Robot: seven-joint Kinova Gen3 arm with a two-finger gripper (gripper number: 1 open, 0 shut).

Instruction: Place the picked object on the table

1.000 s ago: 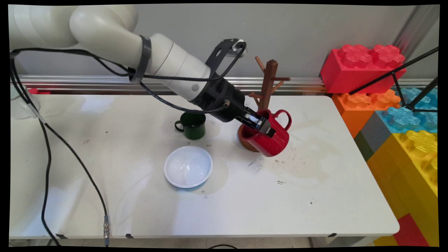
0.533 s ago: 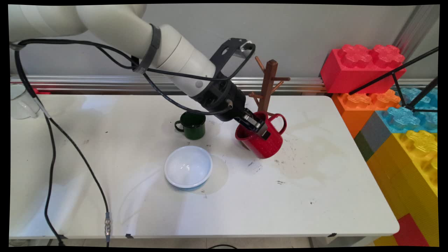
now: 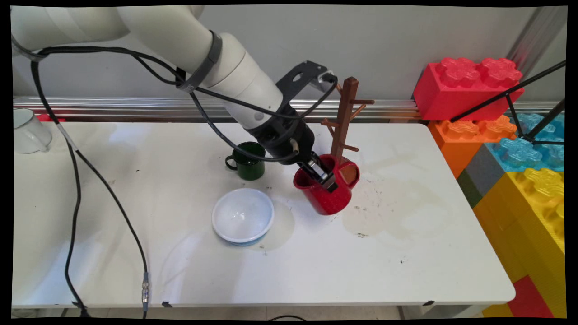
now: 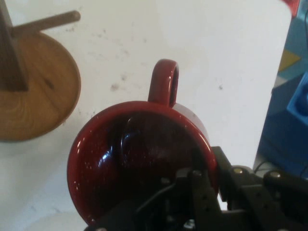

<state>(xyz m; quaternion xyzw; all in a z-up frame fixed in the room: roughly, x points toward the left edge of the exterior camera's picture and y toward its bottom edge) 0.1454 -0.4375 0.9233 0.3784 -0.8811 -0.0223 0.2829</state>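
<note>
Red mug [image 3: 327, 189] rim clamped between gripper [image 3: 326, 179] jaws, one finger inside, beside wooden mug tree [image 3: 345, 117].

— Any writing to read anywhere here?

— None that I can make out. No letters, numbers or labels can be read in either view.

— Nothing on the mugs or the blocks?

— No lettering shows on anything on the table or beside it.
</note>
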